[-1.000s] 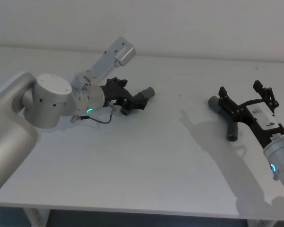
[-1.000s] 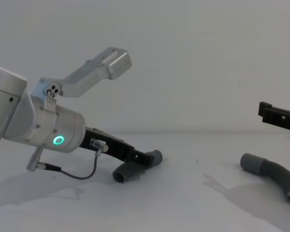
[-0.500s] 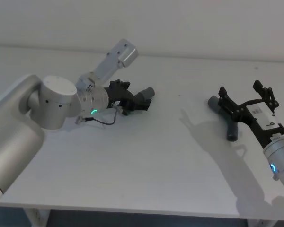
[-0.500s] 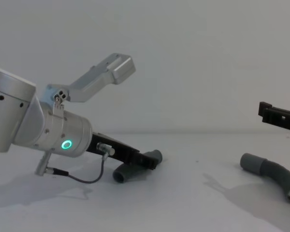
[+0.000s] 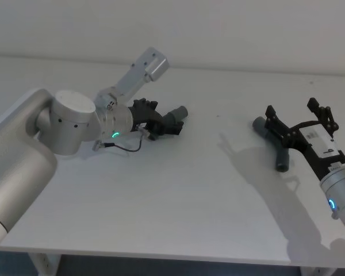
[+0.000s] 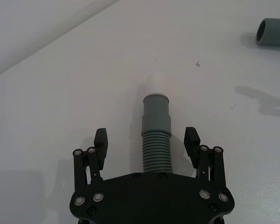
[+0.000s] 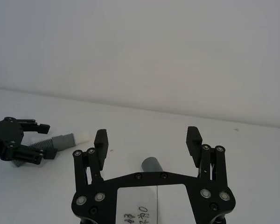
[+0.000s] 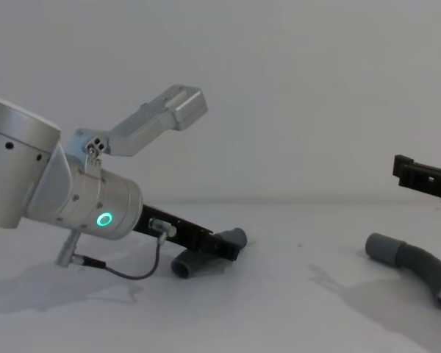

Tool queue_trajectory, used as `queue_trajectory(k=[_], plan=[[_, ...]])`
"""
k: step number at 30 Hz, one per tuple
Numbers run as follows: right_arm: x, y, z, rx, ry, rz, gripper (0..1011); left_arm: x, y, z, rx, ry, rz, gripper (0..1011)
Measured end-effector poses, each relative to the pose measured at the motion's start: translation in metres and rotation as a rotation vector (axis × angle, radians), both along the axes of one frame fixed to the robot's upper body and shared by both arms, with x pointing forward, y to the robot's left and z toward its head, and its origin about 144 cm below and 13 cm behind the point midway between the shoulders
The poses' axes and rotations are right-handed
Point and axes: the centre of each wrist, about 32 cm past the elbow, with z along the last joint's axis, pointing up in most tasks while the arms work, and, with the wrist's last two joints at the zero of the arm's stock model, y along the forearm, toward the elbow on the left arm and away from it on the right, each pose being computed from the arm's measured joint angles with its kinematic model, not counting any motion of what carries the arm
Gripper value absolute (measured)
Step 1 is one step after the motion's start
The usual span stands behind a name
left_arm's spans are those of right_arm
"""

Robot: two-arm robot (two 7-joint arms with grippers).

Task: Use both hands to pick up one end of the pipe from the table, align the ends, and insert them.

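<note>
I judge this to be the grasping step. The plain matte white surface [image 5: 178,195] lies bare between the arms, so there is ample room to bring the ends together in the middle; the pale grey wall [image 5: 218,29] behind is the only limit close by. The left black two-finger gripper [image 6: 146,137] sits low, its fingers spread either side of the ribbed left dark grey curved hose piece [image 6: 156,151], apart from it. The right black gripper with a white label [image 7: 147,136] hovers, spread wide, above the right dark grey hose piece [image 8: 419,262], which lies well apart. Next I'd close both on the ribs, leaving the smooth grey cuff [image 6: 156,109] free
</note>
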Motion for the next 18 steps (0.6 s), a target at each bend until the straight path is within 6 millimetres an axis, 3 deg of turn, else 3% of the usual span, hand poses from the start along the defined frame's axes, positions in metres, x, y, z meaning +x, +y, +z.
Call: queue_trajectory(k=[18], plan=[[0.0000,0.0000,0.0000,0.000,0.000,0.000,1000,-0.0004,-0.0003,0.0006,0.002,0.018,0.005,970]])
